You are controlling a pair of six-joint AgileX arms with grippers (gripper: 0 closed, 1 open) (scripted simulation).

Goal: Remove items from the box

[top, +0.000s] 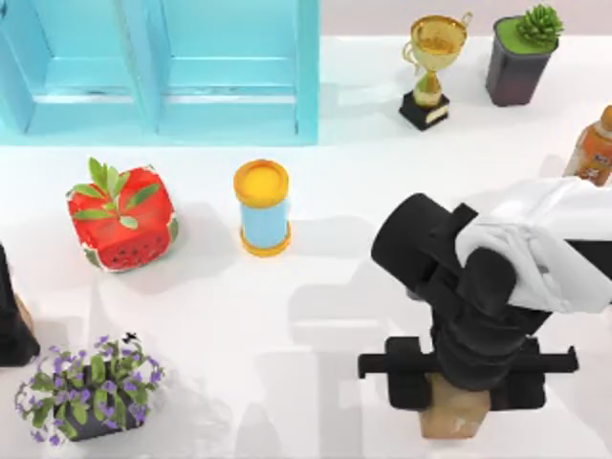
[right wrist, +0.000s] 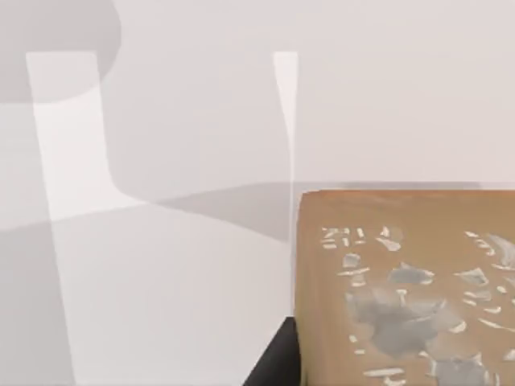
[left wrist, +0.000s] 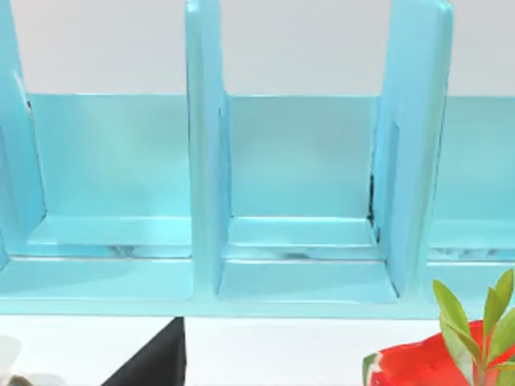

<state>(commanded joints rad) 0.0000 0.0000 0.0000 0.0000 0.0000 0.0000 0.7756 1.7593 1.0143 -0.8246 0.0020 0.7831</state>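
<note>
A tan block [top: 454,421] with pale marks on its face lies near the table's front edge at the right; up close in the right wrist view the tan block [right wrist: 402,289] has a dark finger [right wrist: 273,366] against its side. My right gripper [top: 457,392] reaches straight down over it, fingers on both sides, shut on it. The light blue box [top: 163,67] with open compartments stands at the back left, and the compartments of the box [left wrist: 298,241] facing my left wrist hold nothing. My left arm [top: 10,320] is parked at the left edge.
A blue cylinder with orange ends [top: 262,207] stands mid-table. A red watermelon-patterned cube with leaves [top: 121,218] and a purple flower pot [top: 88,390] sit at the left. A gold trophy [top: 433,67], a potted succulent [top: 521,53] and an orange bottle [top: 593,148] stand at the back right.
</note>
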